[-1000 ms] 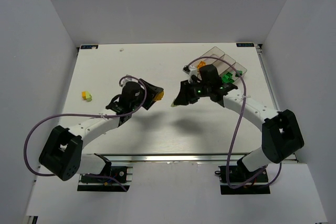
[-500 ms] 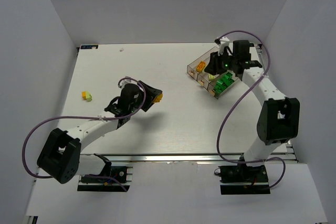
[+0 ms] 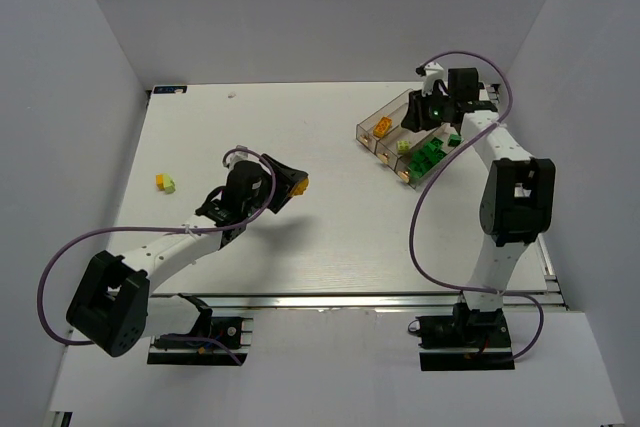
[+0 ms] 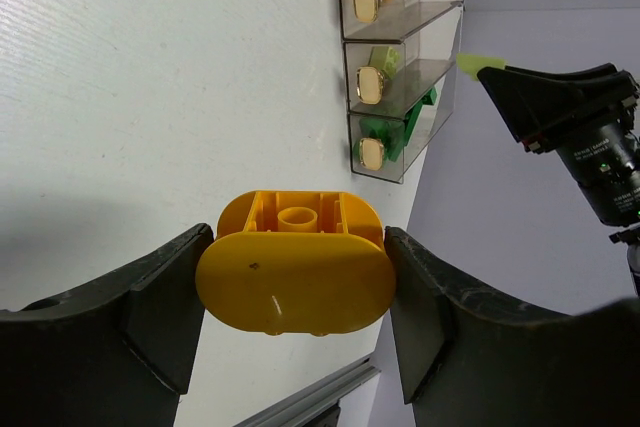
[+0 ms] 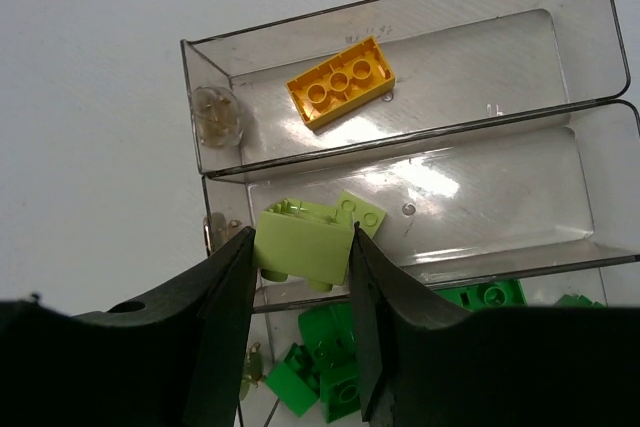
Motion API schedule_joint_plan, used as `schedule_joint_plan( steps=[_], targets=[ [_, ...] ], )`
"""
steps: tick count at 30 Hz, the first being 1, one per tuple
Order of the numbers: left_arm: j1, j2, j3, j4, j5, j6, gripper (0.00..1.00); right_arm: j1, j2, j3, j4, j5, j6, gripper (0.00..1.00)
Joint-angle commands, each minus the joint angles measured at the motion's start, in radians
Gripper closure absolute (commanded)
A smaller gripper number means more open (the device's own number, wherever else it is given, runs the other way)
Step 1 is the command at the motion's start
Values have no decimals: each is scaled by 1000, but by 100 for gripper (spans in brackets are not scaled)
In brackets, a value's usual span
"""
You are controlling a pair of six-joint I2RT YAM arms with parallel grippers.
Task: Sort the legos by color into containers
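Right pincer (image 5: 297, 265) is clamped on a lime brick (image 5: 298, 243) and hangs over the bins (image 3: 385, 112) at the far right of the table (image 3: 340, 247). In the wrist view the brick sits above one end of the lime bin (image 5: 500, 187), which already holds a lime piece (image 5: 360, 213). I read the step as the lime drop. Next move is lower a bit and part the jaws. The brick looks close to the wall shared with the dark green bricks (image 5: 325, 362), so I'd centre it over the lime bin first. That could be parallax; I can't tell.

Left pincer (image 4: 297, 257) is clamped on an orange brick (image 4: 295, 282), mid-table, well apart from the bins. Its target is the orange bin (image 5: 480, 57), farthest left of the three, with one orange piece (image 5: 340, 82) inside.

In the way: the right arm (image 3: 510, 197) covers the bins, so I'd hold the left one back until the right one clears out. Otherwise the two meet over the bins.

Left to do: two strays (image 3: 165, 183), one orange and one lime, touching, at the left edge of the table.
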Motion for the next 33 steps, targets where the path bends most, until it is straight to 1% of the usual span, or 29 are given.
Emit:
schedule_joint_plan(
  steps=[1,2,3,5,6,8,12,14,15,17,18,19,26,29,30,33],
  targets=[
    [3,-32,-3,5,-9,17,84,-4,30,62,-8,23,-19,100],
    [3,-30,-3,6,-8,17,84,-4,37,67,-8,28,-16,98],
    [3,-27,-1,6,-8,20,84,-4,53,71,-12,29,-16,94],
    [3,-24,0,8,-5,21,84,-2,65,85,-20,32,-19,91],
    [3,-21,0,11,-3,23,84,-4,74,87,-25,34,-19,88],
    [3,-13,5,11,-2,24,84,-4,77,79,-28,36,-22,86],
    [3,4,16,16,6,32,84,-4,77,56,-19,45,-26,76],
    [3,10,17,19,11,34,84,-5,79,50,-17,45,-26,73],
    [3,21,23,23,15,38,84,-5,79,47,-14,46,-26,68],
    [3,31,32,23,23,49,84,-5,79,42,-11,46,-28,62],
    [3,36,40,17,26,64,84,-5,79,39,-9,48,-28,56],
    [3,48,58,11,28,72,84,-5,79,38,-8,48,-28,54],
    [3,77,83,19,43,87,85,-20,71,28,3,25,-12,52],
    [2,91,89,28,43,86,85,-28,67,28,3,14,-11,49],
    [2,94,92,31,43,86,85,-30,64,27,3,9,-9,46],
    [0,110,105,32,77,90,85,-36,58,18,9,-1,-6,45]
  ],
)
